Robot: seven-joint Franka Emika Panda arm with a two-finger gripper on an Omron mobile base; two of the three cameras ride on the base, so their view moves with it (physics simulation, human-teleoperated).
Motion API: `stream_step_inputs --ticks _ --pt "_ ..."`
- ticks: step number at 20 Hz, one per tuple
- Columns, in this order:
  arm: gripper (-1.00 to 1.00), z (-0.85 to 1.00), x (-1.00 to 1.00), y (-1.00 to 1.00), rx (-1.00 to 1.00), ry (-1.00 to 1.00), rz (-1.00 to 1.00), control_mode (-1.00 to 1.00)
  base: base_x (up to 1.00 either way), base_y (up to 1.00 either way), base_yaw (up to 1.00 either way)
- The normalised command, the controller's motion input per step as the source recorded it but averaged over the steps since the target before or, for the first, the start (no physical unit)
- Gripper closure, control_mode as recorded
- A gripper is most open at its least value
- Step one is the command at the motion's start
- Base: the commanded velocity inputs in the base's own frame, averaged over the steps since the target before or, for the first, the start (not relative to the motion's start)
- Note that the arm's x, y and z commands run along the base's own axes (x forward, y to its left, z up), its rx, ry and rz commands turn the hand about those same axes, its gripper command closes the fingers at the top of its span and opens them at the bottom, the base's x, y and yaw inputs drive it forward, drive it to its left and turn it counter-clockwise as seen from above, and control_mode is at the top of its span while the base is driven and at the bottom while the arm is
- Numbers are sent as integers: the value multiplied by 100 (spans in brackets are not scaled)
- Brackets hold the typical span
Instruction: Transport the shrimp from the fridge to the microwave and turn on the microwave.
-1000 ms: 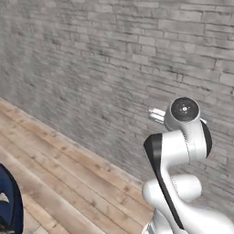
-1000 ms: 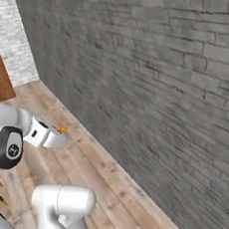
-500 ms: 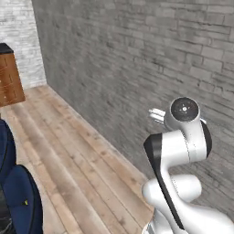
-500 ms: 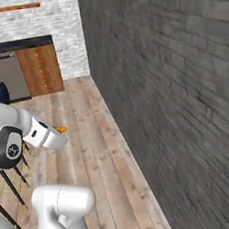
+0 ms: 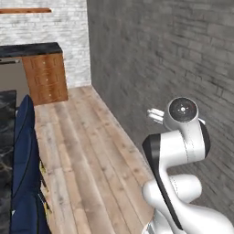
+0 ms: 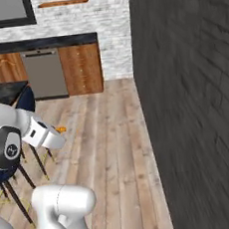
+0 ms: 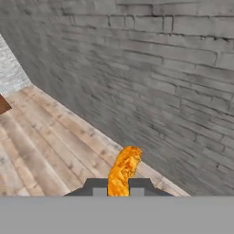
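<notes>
The shrimp (image 7: 123, 169), a small curved orange piece, stands up between my two dark fingertips in the hand view, and my gripper (image 7: 119, 186) is shut on it. From the right base view the shrimp (image 6: 61, 129) peeks out as an orange speck at the tip of the gripper (image 6: 58, 135), held up over the wooden floor. In the left base view part of the hand (image 5: 155, 115) pokes out behind the arm's upper joint. The fridge and the microwave are out of view.
A dark grey brick wall (image 6: 193, 78) runs close along the right. Wooden floor (image 5: 87, 151) stretches ahead to wood cabinets (image 6: 81, 65) with a black counter and a steel dishwasher (image 6: 44, 74). A blue stool (image 5: 25, 169) and a dark counter edge stand at the left.
The base has turned, so the whole scene has swung: the brick wall slid right and the kitchen cabinets came into view. The arm keeps the same pose, shrimp still held.
</notes>
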Motion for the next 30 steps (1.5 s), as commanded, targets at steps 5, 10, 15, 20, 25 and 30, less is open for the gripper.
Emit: stream_step_inputs --ticks 5,10,15,20,25,30 --pt "100 0 0 0 0 0 0 100 100 -52 40" --pt "100 0 0 0 0 0 0 100 100 -44 41" --pt "100 0 0 0 0 0 0 100 100 -42 39" --pt "100 0 0 0 0 0 0 100 100 -49 39" --pt "100 0 0 0 0 0 0 100 96 -60 41" --pt "100 0 0 0 0 0 0 100 85 -77 46"
